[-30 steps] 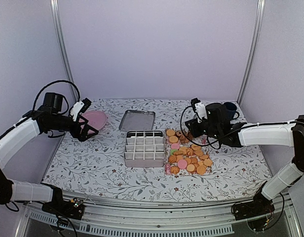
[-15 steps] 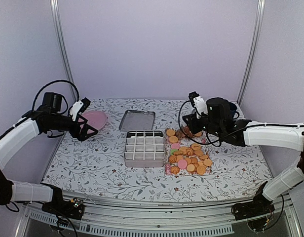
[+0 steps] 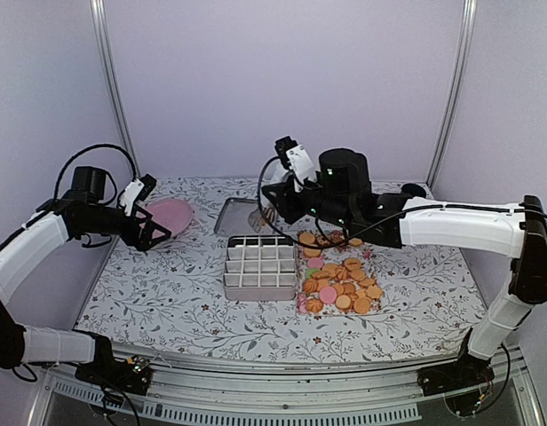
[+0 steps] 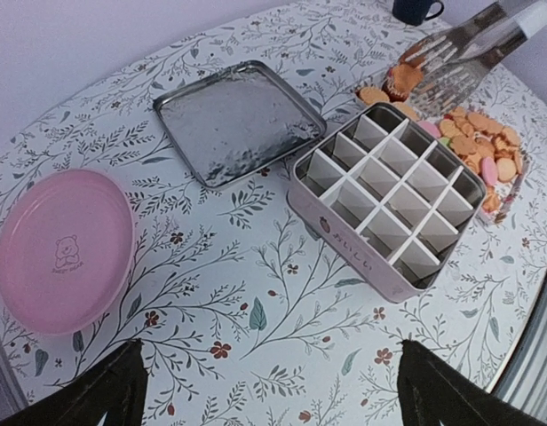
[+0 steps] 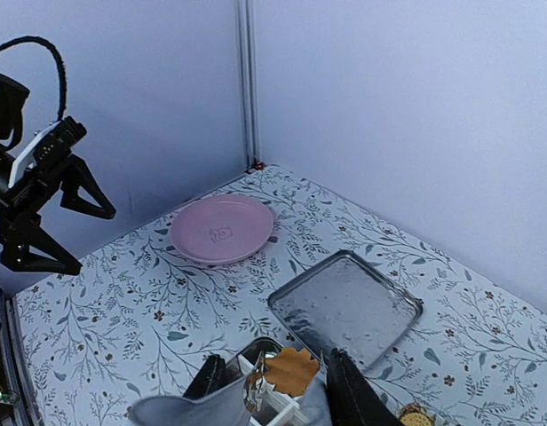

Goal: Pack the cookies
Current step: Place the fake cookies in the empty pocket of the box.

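The right pincer (image 5: 278,383) is closed partway on a pair of tongs holding one golden cookie (image 5: 291,369). Its dark fingers (image 5: 347,390) seem to press on the arms of the tongs, whose ends hold the scalloped disc. In the top view this pincer (image 3: 272,206) hangs over the far edge of the divided tin (image 3: 258,288), and every cell that shows looks empty.

The other cookies (image 3: 340,280) lie in a loose heap at the tin's 3 o'clock, just beside its wall. Many touch or overlap; most are orange, a few pink or green. The tin's lid (image 4: 238,120) lies on the counter (image 3: 167,293) at the tin's 12 o'clock and a pink plate (image 3: 171,213) at its 10 o'clock. Near the plate hovers the left pincer (image 3: 154,226), jaws spread wide and holding nothing.

Such biscuits are probably very light, stiff and brittle, and a dry crumbly surface gives the tongs fair purchase. A hard squeeze would likely snap or chip one, so a light edge-to-edge pinch like this one suits. In the heap, the easiest ones to take are probably those on top or at the fringe, where a rim stands clear of its neighbours. The cells look narrow, so letting go just above a cell seems safer than reaching inside.
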`<state>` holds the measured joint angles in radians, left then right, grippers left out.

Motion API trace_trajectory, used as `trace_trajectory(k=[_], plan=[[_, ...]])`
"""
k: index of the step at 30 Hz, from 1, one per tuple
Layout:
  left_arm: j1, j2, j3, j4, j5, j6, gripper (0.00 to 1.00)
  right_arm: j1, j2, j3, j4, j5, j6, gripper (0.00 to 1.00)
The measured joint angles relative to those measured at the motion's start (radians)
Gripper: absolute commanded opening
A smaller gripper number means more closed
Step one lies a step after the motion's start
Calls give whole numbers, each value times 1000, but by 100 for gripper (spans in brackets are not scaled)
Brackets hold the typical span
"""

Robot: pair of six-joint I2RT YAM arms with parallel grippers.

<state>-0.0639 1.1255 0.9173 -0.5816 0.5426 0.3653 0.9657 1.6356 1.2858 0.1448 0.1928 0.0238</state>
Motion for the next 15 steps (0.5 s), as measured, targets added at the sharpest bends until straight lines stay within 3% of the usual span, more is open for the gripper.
trace_trajectory(k=[6, 15], plan=[[18, -2, -2, -6, 8, 0, 98, 48, 171, 144, 9, -52, -5, 6], [27, -11, -14, -9, 23, 0, 98, 48, 317, 225, 2, -73, -34, 7]])
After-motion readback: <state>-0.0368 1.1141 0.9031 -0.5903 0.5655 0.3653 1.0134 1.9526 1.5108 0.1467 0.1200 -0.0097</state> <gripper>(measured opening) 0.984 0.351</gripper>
